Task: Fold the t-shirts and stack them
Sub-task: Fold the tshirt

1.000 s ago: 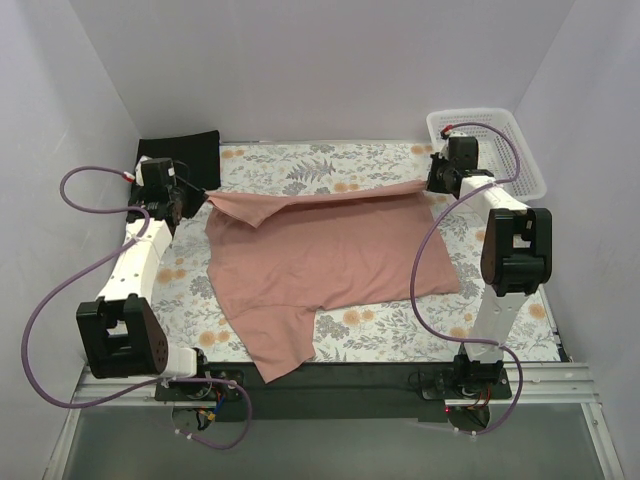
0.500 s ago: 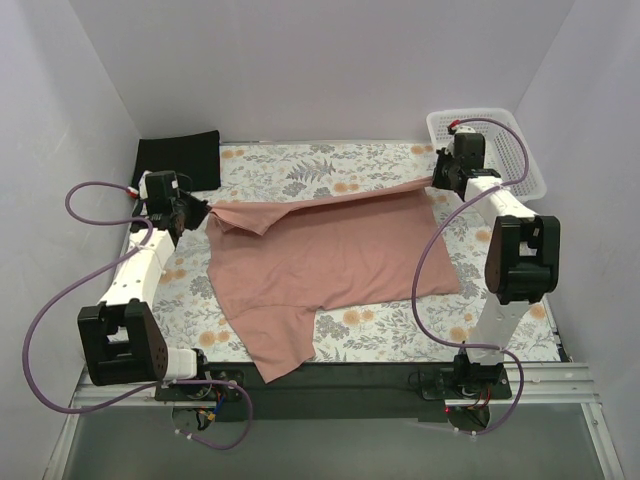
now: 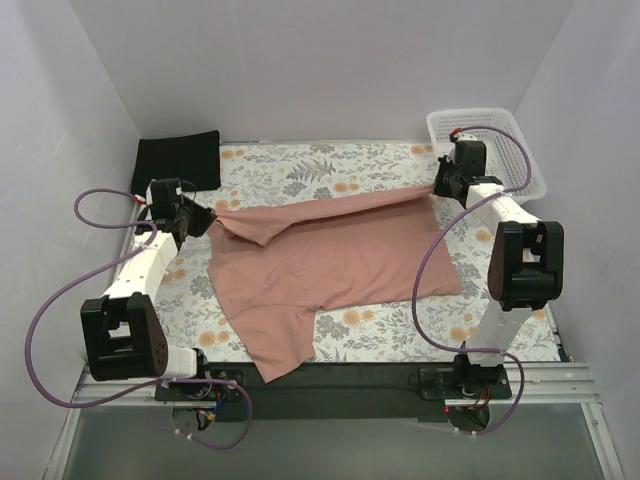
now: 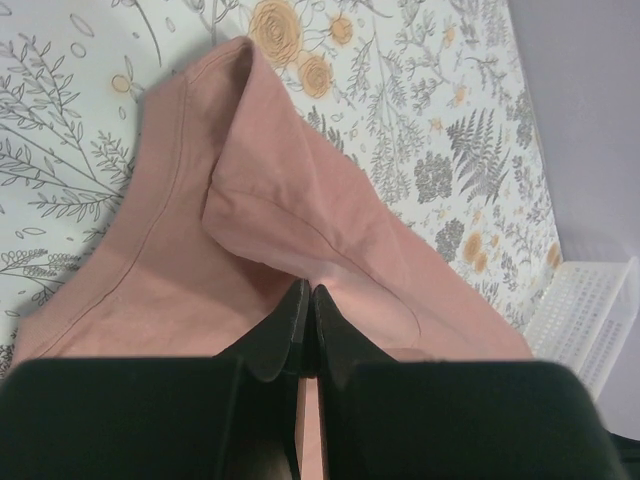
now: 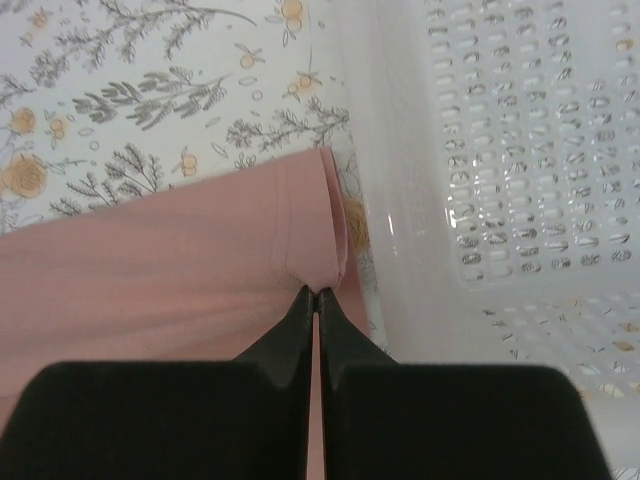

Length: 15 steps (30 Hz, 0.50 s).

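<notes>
The dusty pink t-shirt (image 3: 330,255) lies spread over the middle of the floral table cloth, plain side up, with one flap hanging toward the near edge. My left gripper (image 3: 207,222) is shut on its far left corner (image 4: 300,235), which is lifted and folded over. My right gripper (image 3: 437,187) is shut on its far right corner (image 5: 305,240), held up next to the basket. The far edge of the shirt is stretched between the two grippers. The black t-shirt (image 3: 180,157) lies folded at the far left corner of the table.
A white plastic lattice basket (image 3: 500,150) stands at the far right corner, close beside my right gripper; its wall fills the right half of the right wrist view (image 5: 500,180). The floral table cloth (image 3: 320,165) covers the table.
The left gripper has moved toward the near side with the shirt's far edge held; it also moved right, and the folded left corner now lies further over the shirt.
</notes>
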Each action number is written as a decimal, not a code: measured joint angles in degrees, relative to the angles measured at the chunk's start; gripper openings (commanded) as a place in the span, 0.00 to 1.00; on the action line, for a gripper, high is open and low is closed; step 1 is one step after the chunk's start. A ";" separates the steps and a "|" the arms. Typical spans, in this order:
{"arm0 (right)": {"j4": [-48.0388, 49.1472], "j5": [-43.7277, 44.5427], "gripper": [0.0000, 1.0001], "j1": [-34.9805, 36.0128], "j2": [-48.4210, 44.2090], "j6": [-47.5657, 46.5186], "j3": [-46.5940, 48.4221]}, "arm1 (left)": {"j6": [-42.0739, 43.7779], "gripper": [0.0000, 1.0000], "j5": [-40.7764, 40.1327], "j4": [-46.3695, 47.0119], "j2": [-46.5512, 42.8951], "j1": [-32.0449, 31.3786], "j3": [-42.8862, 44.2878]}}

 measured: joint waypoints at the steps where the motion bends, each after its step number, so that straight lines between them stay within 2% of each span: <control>1: -0.04 0.00 0.01 -0.02 -0.22 0.13 -0.98 | 0.00 0.00 0.13 0.07 -0.11 0.00 -0.63; 10: -0.28 0.98 0.03 -0.09 -0.44 2.16 -7.76 | 0.07 0.00 0.33 0.63 -2.45 0.00 -8.28; 13: -0.37 1.31 0.17 -0.15 -0.35 2.91 -8.66 | 0.04 0.02 0.39 1.03 -2.75 0.00 -11.21; 15: -0.42 1.25 0.36 -0.24 -0.31 3.37 -8.90 | 0.11 0.09 0.52 1.05 -2.89 0.00 -13.00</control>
